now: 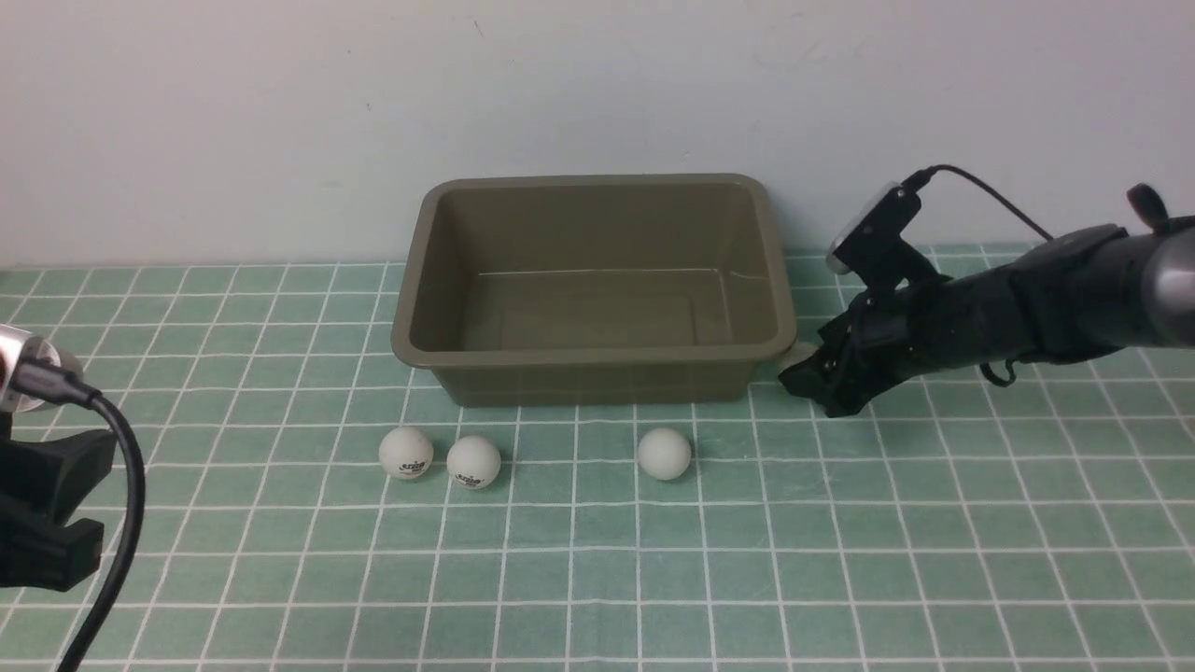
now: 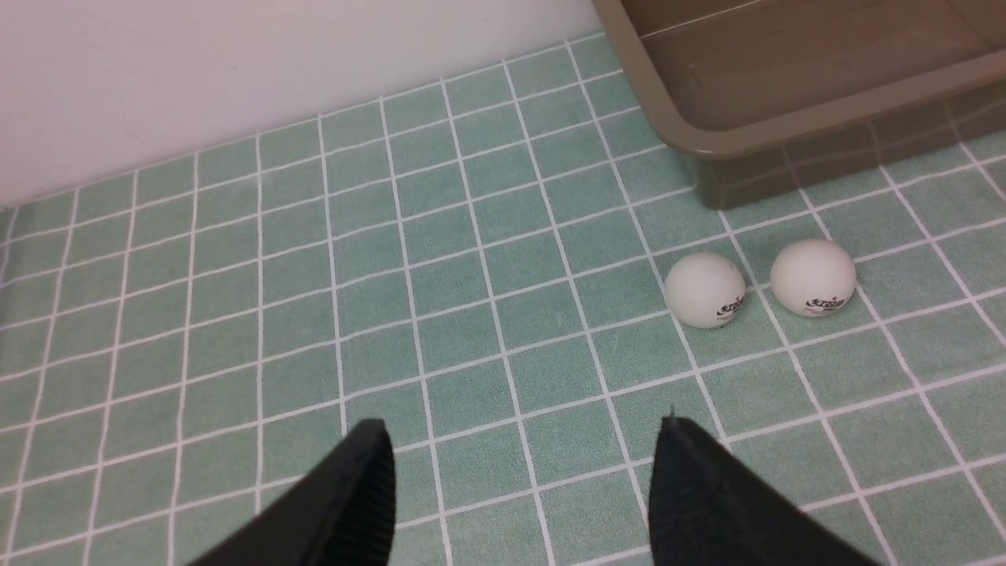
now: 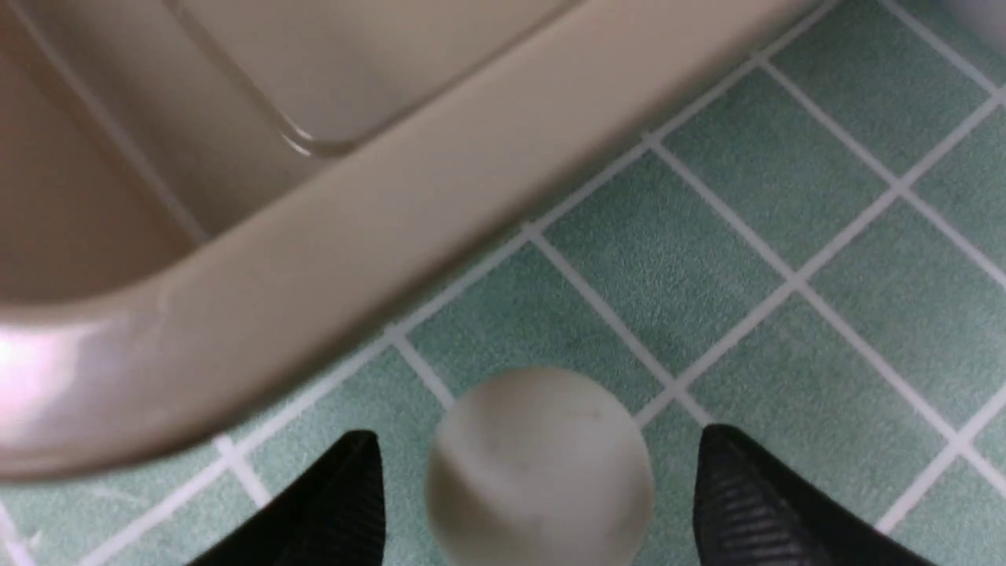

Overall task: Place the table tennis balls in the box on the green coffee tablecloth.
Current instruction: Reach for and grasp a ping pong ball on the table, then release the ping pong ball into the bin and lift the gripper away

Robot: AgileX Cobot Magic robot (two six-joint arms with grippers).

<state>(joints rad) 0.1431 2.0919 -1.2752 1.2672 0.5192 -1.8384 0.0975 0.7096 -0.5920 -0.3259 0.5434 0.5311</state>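
Across the counter lies the green coffee tablecloth [image 1: 840, 560], teal with a white grid, running back to a pale wall [image 1: 233, 121], and near that wall stands the olive-brown box [image 1: 597, 359], upright, its bare floor showing. Three table tennis balls [image 1: 406, 453] rest on the cloth just in front of the box, two close together at the left, while a fourth ball [image 3: 542, 472] sits just beside its right front corner, outside it. The right end effector [image 3: 536, 436] is released, fingers [image 3: 739, 495] spread either side of that fourth ball with gaps showing, and the left end effector [image 2: 523, 424] hangs released over bare cloth
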